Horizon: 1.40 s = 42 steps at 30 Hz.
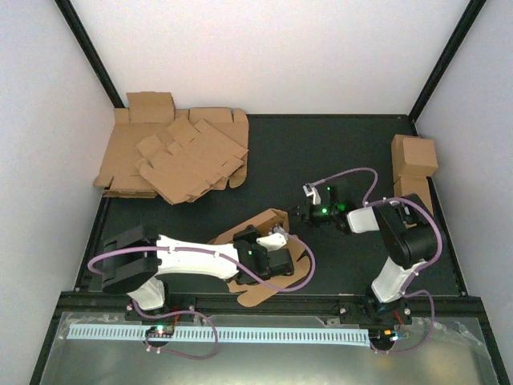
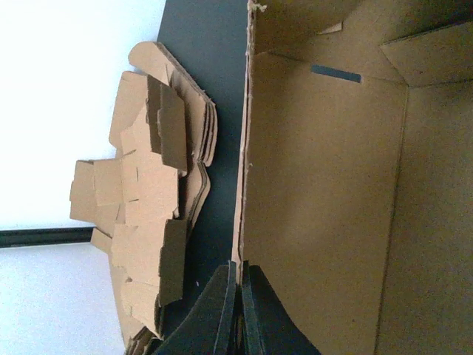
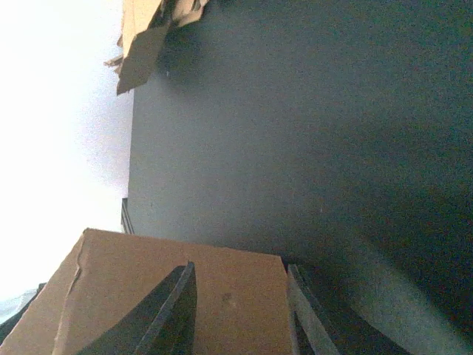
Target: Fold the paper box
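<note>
Paper box (image 1: 264,220) brown, half-folded, walls raised | left tool (image 2: 240,314) pinching wall | right tool (image 3: 240,281) open

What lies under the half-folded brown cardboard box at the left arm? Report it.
The black table mat shows around the half-folded brown cardboard box. Directly beneath the box nothing can be seen: its own cardboard and the white left arm cover that spot.

The left arm (image 1: 192,258) and the right arm (image 1: 390,279) share one build: smooth white link shells between bulky black joint housings. A lilac cable (image 1: 311,265) loops along each. The right gripper (image 1: 300,211) is black and carries a green light (image 1: 322,211). Its fingers (image 3: 170,310) are dark, tapered wedges.
</note>
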Motion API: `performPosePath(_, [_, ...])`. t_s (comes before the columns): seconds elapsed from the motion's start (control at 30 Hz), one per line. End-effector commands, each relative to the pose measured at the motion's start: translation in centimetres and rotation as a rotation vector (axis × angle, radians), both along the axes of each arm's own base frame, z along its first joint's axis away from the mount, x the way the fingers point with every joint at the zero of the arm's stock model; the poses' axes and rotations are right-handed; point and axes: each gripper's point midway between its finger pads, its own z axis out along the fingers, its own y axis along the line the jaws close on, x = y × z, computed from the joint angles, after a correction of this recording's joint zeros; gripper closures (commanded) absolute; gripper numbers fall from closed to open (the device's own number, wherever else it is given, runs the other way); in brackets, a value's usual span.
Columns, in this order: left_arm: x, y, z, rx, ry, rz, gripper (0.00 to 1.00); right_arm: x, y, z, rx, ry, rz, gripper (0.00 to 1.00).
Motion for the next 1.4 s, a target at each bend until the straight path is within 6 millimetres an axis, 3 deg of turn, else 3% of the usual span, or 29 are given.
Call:
performPosePath(0.0, [-0.3,-1.0,0.3,0.014,-0.033,-0.017,0.99,-1.5,-0.1,0.6,0.008,-0.038,0.035,0.63])
performPosePath(0.27, [-0.9,-1.8,0.2,0.065,-0.053,-0.039,0.98,-2.9,-0.5,0.8,-0.007,-0.138,0.015,0.62])
performPosePath(0.5, [-1.3,-2.2,-0.1,0.094,-0.070,-0.051,0.99,-3.9,-0.8,2.2,0.004,-0.305,-0.017,0.59])
performPosePath(0.77, [-1.7,-2.5,-0.3,0.108,-0.087,-0.064,0.98,-5.4,0.1,2.7,0.056,-0.380,-0.001,0.59])
performPosePath(1.0, [-1.9,-2.6,-0.2,0.076,-0.081,-0.069,0.98,-6.5,0.1,4.2,0.074,-0.505,-0.007,0.54])
performPosePath(1.2, [-1.9,-2.7,0.0,0.046,-0.083,-0.076,0.98,-7.9,1.3,5.3,0.129,-0.566,0.047,0.52])
performPosePath(1.37, [-1.9,-2.7,0.0,0.032,-0.081,-0.080,0.98,-7.2,1.4,3.7,0.063,-0.534,0.032,0.54])
